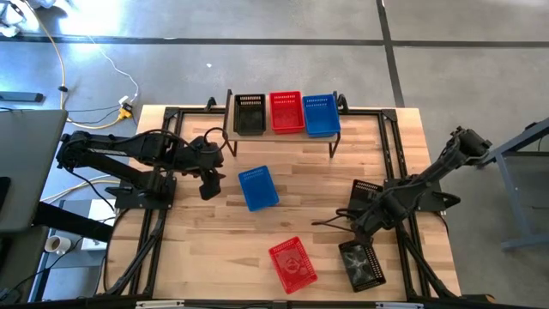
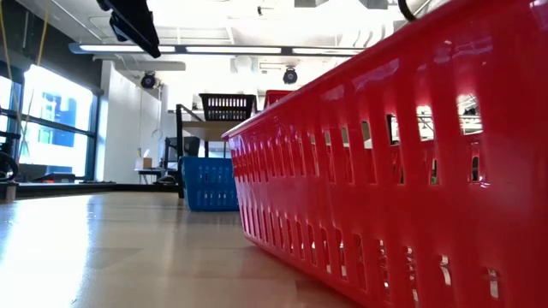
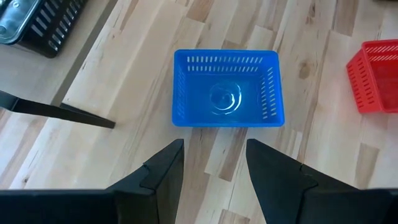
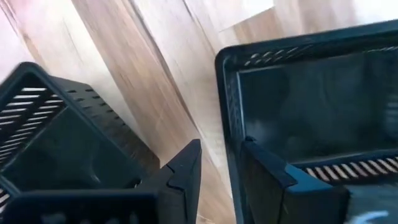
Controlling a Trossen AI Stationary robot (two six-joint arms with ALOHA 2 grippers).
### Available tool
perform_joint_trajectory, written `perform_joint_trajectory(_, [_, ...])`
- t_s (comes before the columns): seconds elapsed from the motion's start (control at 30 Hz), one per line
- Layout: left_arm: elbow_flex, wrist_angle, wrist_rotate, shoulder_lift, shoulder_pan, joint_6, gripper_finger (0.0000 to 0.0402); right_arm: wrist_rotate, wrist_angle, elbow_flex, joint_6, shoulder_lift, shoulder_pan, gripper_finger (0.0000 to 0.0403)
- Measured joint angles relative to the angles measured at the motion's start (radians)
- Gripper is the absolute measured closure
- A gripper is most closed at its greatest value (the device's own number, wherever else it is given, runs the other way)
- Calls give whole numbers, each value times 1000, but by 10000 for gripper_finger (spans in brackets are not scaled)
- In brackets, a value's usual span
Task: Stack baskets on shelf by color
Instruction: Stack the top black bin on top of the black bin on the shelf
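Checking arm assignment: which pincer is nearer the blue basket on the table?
Left. The left pincer sits just beside the blue basket; the right pincer is across the table.

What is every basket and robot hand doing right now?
Left gripper: open, empty, facing the loose blue basket.
Right gripper: open, jaws either side of one black basket's wall.
Loose blue basket: upright on the table, empty.
Loose red basket: upright on the table, empty.
Straddled black basket: on the table.
Shelf: carries black, red and blue baskets side by side.
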Motion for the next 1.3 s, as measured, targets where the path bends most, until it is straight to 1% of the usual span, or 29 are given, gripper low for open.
perform_joint_trajectory(0.13, [0, 0, -2, 0, 0, 0, 236, -14, 39, -54, 42, 0, 0, 305])
perform_joint_trajectory(0.3, [0, 0, -2, 0, 0, 0, 236, -34, 50, -86, 85, 0, 0, 308])
perform_joint_trajectory(0.4, [0, 0, -2, 0, 0, -1, 236, -42, 57, -87, 87, 0, -1, 333])
perform_joint_trajectory(0.5, [0, 9, -2, 0, 0, -23, 236, -52, 81, -87, 86, 0, -2, 382])
perform_joint_trajectory(0.53, [0, 16, -2, 0, 0, -32, 236, -56, 89, -87, 87, 0, -2, 392])
perform_joint_trajectory(0.7, [0, 73, -2, 0, 0, -80, 236, -82, 94, -78, 160, 0, -2, 394])
perform_joint_trajectory(0.8, [0, 110, -2, 0, 1, -90, 236, -75, 80, -33, 171, 0, -2, 399])
perform_joint_trajectory(0.9, [0, 136, -4, 0, 1, -99, 236, -34, 22, 27, 195, 0, -2, 400])
perform_joint_trajectory(1.0, [0, 163, -34, 0, 2, -133, 236, -8, -23, 93, 219, 0, -2, 401])
perform_joint_trajectory(1.17, [0, 199, -73, 0, 2, -180, 236, 81, -34, 192, 218, 7, -12, 402])
perform_joint_trajectory(1.3, [0, 228, -81, 0, 2, -194, 236, 136, -43, 281, 178, 52, -44, 402])
